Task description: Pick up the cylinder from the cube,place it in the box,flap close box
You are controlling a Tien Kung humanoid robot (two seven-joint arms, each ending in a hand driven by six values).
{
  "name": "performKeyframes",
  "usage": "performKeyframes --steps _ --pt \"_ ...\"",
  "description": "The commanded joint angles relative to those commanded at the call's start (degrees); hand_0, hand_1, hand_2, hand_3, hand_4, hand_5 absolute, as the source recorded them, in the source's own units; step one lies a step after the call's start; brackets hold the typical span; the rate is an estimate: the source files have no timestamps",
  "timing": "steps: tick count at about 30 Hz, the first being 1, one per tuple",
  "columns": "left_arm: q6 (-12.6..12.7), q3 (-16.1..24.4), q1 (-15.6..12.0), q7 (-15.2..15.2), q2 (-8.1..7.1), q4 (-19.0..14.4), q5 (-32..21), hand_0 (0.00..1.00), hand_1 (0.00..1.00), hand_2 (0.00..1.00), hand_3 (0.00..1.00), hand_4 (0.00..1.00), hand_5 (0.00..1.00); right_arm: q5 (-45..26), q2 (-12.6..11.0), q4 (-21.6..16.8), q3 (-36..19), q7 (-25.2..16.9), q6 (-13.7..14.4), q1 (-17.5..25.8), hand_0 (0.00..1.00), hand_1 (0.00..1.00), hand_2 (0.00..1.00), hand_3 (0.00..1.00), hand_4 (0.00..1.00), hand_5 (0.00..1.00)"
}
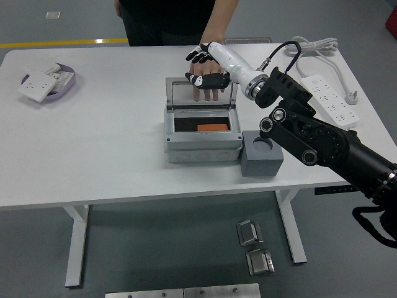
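The grey box (201,148) stands at the table's middle with its clear lid (201,93) standing open at the back. The orange cylinder (211,128) lies inside the box. The grey cube (261,155) stands right of the box, its round recess on top bare. My right hand (202,67), white with black fingertips, hovers over the lid's top edge with fingers spread, holding nothing. A person's hand (208,90) rests on the table just behind the lid, below my hand. My left arm is out of view.
A white power strip (329,100) with its cord lies at the far right. A purple dish (69,79) holding white socket plates sits at the far left. The person stands at the far side.
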State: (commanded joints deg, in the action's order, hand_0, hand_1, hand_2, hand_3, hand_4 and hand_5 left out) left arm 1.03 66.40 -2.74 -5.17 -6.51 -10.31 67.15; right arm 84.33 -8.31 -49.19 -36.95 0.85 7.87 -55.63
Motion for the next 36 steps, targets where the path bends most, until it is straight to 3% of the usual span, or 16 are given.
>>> performKeyframes --steps 8,13,36 --pt "-0.14 -0.17 0.57 0.0 -0.43 0.0 0.52 0.599 0.621 0.612 0.608 0.671 0.309 -5.46 2.29 11.19 3.19 -1.8 0.02 -2.13 0.81 0.7 0.681 0.688 0.664 0.303" --pt "-0.19 -0.46 0.64 0.08 -0.31 0.0 0.39 0.599 0.621 0.612 0.609 0.67 0.308 -6.35 2.54 13.4 5.73 -1.89 0.07 -1.3 0.808 0.697 0.676 0.688 0.657 0.297" --pt "0.08 0.2 -0.32 0.28 0.01 0.0 -0.11 0.599 0.621 0.61 0.608 0.666 0.296 -3.33 -4.72 -4.39 11.98 -0.06 0.65 2.85 0.773 0.692 0.674 0.692 0.644 0.294"
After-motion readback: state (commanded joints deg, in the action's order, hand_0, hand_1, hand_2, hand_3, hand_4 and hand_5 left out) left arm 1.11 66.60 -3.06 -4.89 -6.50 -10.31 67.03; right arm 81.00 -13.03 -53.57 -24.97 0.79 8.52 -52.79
